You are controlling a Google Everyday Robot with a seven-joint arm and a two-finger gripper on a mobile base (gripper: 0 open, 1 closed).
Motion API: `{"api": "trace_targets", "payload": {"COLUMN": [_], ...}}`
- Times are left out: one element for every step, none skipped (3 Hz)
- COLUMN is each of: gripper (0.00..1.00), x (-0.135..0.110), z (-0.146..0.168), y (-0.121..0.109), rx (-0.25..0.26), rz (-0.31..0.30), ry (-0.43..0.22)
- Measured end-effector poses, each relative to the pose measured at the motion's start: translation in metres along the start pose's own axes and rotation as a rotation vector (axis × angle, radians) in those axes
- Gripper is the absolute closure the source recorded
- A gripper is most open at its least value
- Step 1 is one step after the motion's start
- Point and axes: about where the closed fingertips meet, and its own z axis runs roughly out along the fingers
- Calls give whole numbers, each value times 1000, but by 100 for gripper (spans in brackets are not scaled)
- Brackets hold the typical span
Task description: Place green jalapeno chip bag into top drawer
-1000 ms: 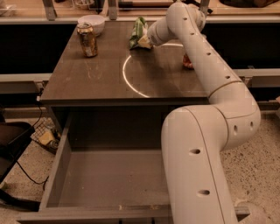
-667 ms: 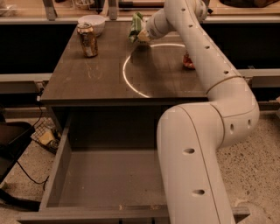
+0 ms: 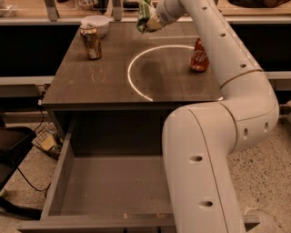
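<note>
Hanging over the far edge of the tabletop [image 3: 109, 79], the gripper [image 3: 153, 21] has its jaws closed on the chip bag [image 3: 145, 13]. The bag is crinkled, glossy green-and-white foil, and it is held clear of the surface.

The tabletop is dark and wood-grained, with a bright curved ring of light [image 3: 132, 68] reflected on it. A red can [image 3: 199, 55] stands near the right side, and a dented brown can [image 3: 92, 42] stands at far left beside a round white bowl [image 3: 95, 23].

The drawer [image 3: 109, 186] below is pulled open: a grey box with a flat bottom and tall walls. The smooth white arm [image 3: 204, 150] bends in front of its right side.
</note>
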Motion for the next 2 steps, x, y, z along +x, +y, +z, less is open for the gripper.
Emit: {"api": "trace_targets", "payload": {"gripper": [100, 100], "x": [-3, -4], "z": [-33, -64], "y": [-10, -19], "rx": [0, 21], "rz": [1, 1], "ry": [-17, -18]}}
